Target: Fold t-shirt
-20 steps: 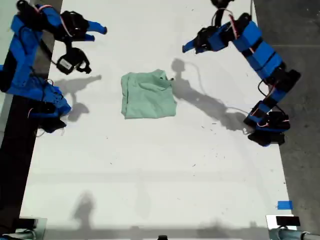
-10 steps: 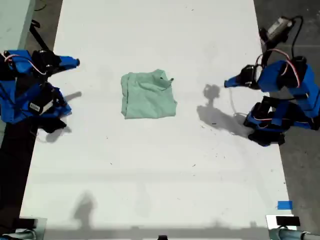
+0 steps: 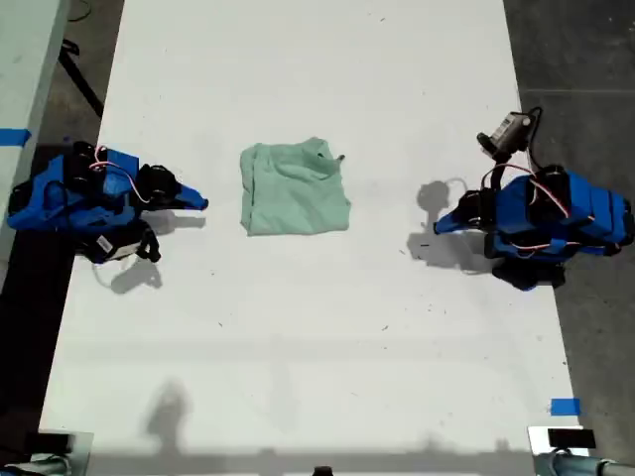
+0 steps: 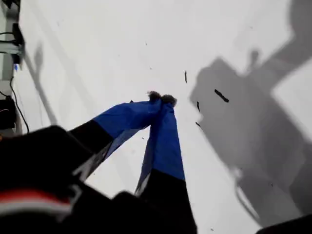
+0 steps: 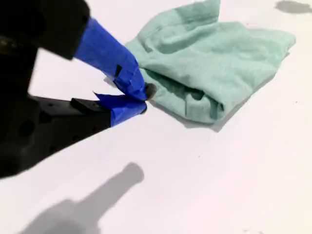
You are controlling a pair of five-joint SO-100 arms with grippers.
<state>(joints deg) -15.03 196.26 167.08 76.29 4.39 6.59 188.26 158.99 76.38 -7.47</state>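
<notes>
2 arms sit drawn back at opposite edges of the white surface, so the fold looks finished or paused between passes. The t-shirt lies as a compact, slightly rumpled square in the middle of the surface. The second end effector has its jaws pressed together on nothing, near the shirt's edge but apart from it. The first end effector, also pressed together and empty, points over bare surface. Any next move would call for checking the square's loose edges.

T-shirt's far edge beyond the second wrist view
</notes>
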